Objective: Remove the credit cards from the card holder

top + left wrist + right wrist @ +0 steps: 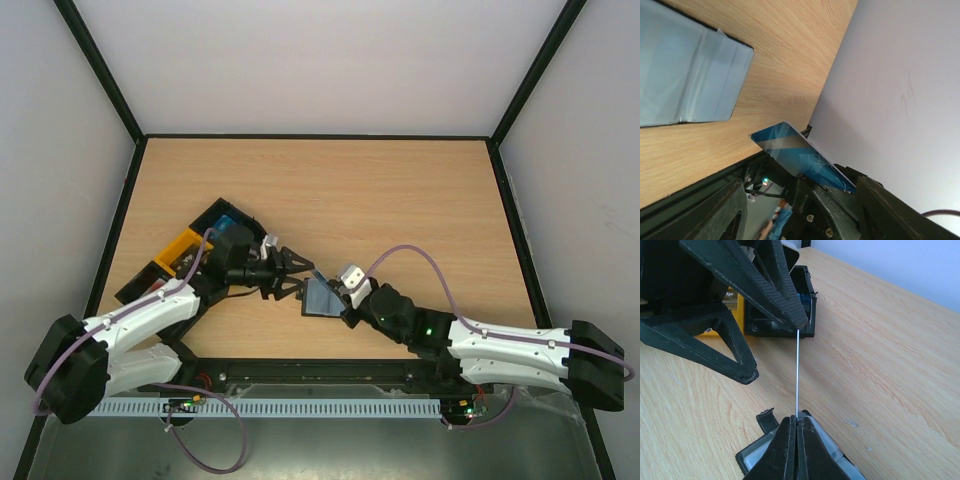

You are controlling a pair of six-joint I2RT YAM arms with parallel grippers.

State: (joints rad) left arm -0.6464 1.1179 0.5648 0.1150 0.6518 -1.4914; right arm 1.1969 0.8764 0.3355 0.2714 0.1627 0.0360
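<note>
**Blue card clear of the holder, at the left fingers**

The right wrist view shows the right gripper pressed together over the card holder. The credit card is edge-on there, meeting one tip of the spread left gripper. Only the left wrist view shows the card's blue face, apart from the holder.

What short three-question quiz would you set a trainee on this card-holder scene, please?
1. True or false: the right gripper is shut on the blue card.
2. Where is the card holder? A) lying on the table; B) lifted in the air by the right gripper; C) clamped between the left gripper's fingers.
3. Fill in: the left gripper stands ____, with the card at one fingertip.
Key: 1 true; 2 A; 3 open.
</note>
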